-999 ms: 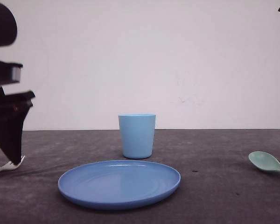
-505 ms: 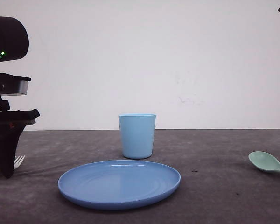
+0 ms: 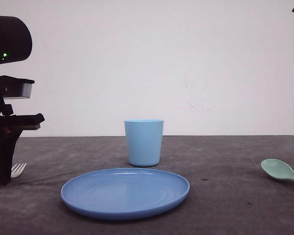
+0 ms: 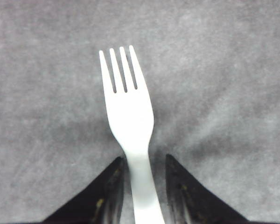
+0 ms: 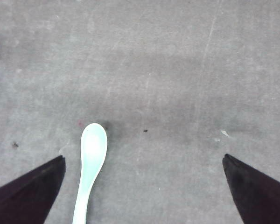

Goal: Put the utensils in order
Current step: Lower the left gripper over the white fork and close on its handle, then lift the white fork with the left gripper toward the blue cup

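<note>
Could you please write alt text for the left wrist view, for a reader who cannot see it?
A white plastic fork lies on a grey table, its handle between the two dark fingers of the left gripper, its four tines pointing away from them.

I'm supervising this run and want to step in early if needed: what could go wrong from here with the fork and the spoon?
The left pincer straddles only the narrow handle of the white fork, so the fork might pivot or slip once lifted. The mint-green spoon lies close to one finger of the wide-open right pincer, off centre, so a straight descent may land on it or push it aside. The spoon sits near the frame's edge in the front view.
</note>
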Action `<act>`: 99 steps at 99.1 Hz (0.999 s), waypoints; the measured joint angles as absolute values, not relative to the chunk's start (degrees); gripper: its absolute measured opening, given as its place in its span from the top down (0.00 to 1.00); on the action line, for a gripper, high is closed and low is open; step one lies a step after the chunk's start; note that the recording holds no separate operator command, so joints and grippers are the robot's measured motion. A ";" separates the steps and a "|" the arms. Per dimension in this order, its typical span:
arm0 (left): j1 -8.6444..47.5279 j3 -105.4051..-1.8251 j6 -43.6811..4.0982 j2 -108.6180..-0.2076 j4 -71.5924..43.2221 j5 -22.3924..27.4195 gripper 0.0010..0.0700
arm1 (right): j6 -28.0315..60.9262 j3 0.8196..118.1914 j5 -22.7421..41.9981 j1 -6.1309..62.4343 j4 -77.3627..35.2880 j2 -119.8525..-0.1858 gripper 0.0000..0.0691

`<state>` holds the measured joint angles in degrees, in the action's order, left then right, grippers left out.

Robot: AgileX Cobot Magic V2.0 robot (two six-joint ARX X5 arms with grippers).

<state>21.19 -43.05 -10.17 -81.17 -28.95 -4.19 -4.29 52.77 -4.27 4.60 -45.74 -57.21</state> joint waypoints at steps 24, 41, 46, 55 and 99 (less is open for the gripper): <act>21.19 -43.05 -10.17 -81.17 -29.04 -4.19 0.81 | -4.29 52.77 -4.27 4.60 -45.74 -57.21 0.02; 21.19 -43.05 -10.17 -81.17 -29.47 -4.19 0.90 | -4.29 52.77 -4.27 4.60 -45.74 -57.21 0.02; 21.19 -43.05 -10.17 -81.17 -29.47 -4.19 0.91 | -4.29 52.77 -4.27 4.60 -45.74 -57.21 0.02; 21.19 -43.05 -10.17 -81.17 -29.52 -4.21 0.95 | -4.29 52.77 -4.27 4.60 -45.74 -57.21 0.02; 21.71 -43.11 -10.09 -78.98 -28.82 -4.25 0.96 | -4.29 52.77 -4.27 4.60 -45.74 -57.21 0.02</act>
